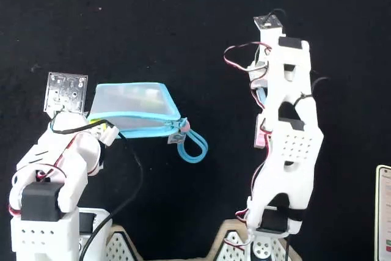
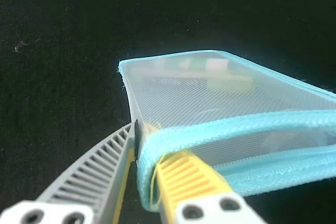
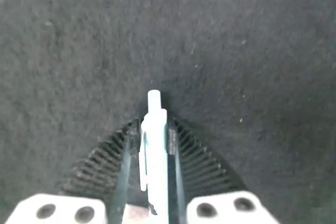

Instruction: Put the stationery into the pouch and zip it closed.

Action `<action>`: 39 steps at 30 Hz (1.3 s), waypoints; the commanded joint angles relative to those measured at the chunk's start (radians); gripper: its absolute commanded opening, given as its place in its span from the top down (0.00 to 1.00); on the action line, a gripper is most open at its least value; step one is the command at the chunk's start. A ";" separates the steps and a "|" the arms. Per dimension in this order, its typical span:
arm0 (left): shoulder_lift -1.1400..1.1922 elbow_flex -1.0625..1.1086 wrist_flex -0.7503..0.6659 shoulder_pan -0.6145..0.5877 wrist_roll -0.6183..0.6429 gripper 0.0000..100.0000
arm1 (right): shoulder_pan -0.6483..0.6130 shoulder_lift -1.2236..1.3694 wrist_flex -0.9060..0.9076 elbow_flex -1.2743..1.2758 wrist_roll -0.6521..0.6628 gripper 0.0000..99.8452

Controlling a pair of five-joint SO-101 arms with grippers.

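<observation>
Pen [image 3: 155,150] sits tight in the right gripper [image 3: 155,124], sticking out straight past its fingers [image 3: 197,158]. The pouch [image 1: 131,105] is held above the table [image 1: 183,41], well off to that arm's left. The left gripper [image 2: 144,148] pinches the pouch's blue edge, so it is nearer.

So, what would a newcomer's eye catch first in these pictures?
The translucent pouch with bright blue trim, above the left half of the black table, has its end pinched by the left gripper. Then comes the white pen, held in the right gripper on the right side.
</observation>
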 commanded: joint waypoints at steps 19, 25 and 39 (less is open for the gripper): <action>-0.003 -0.015 0.000 -0.012 -0.012 0.97 | -0.121 -0.176 0.434 -0.375 -0.071 0.99; -0.003 -0.016 0.000 -0.012 -0.012 0.97 | -0.249 -0.599 0.423 0.018 -0.135 0.99; -0.003 -0.013 0.000 -0.012 -0.012 0.97 | -0.608 -1.707 0.012 0.803 -0.138 0.99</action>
